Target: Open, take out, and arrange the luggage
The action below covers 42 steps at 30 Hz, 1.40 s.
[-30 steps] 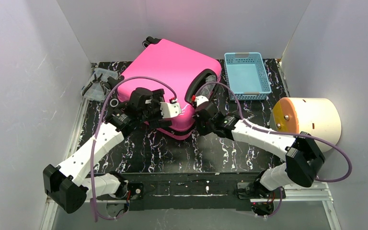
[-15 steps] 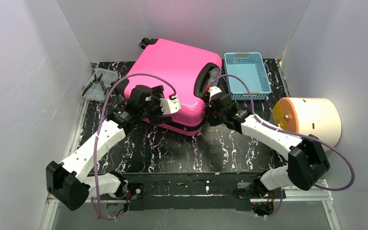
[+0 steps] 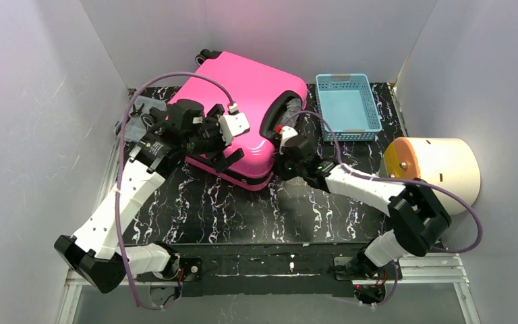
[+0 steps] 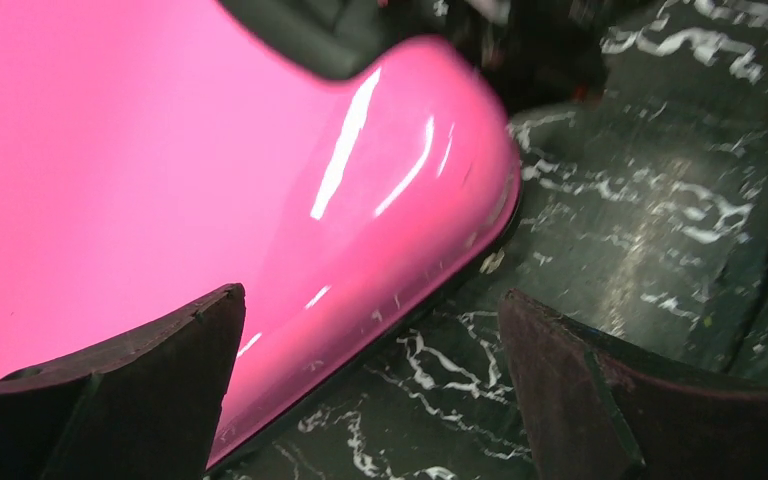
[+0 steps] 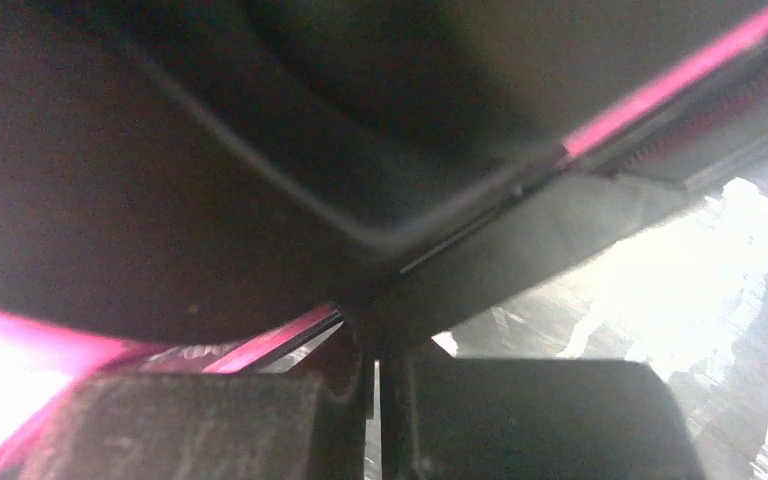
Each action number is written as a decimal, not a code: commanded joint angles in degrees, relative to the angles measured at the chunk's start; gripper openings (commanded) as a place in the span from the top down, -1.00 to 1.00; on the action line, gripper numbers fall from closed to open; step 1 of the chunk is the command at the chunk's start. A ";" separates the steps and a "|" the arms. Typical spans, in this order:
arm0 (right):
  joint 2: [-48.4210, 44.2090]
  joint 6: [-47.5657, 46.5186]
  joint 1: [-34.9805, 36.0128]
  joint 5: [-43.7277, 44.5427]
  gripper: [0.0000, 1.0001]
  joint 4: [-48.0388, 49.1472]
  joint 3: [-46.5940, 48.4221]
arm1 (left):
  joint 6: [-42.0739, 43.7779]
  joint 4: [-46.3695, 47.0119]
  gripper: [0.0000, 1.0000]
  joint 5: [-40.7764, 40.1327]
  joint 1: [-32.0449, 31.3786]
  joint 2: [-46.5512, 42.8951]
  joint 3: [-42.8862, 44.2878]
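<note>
The luggage [image 3: 243, 91], a hot-pink hard-shell suitcase, lies flat on the black marble table [image 3: 243, 209] with its black handle [image 3: 274, 116] facing right. My left gripper [image 3: 221, 160] hangs open over its near edge. In the left wrist view the left gripper [image 4: 370, 340] straddles the line where the pink shell [image 4: 160, 180] meets the table, touching nothing. My right gripper [image 3: 276, 140] is shut at the suitcase's right edge, just below the handle. In the right wrist view the right gripper [image 5: 380, 400] presses against the dark seam; whether it pinches anything is hidden.
A light-blue plastic basket [image 3: 347, 108] stands at the back right beside the suitcase. A cream cylinder [image 3: 438, 169] lies at the right edge. A clear packet with a black tool [image 3: 138, 116] sits at the back left. White walls close in on three sides.
The suitcase swung right half a second ago and has swung back left. The right gripper went with it, still shut. The left arm has lifted and drawn back left, still open.
</note>
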 commanded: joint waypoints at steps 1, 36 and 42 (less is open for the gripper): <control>6.25 5.28 7.49 -7.12 0.97 16.42 6.55 | -9.00 -3.71 -0.92 4.17 -0.57 0.63 4.05; 1.34 23.29 4.79 -7.37 0.97 34.07 -9.49 | -16.80 3.18 -0.29 -27.86 -14.38 25.07 12.67; 1.42 23.23 4.12 -8.24 0.97 34.13 -9.42 | -19.65 -3.18 -0.01 -31.95 -14.37 28.34 15.12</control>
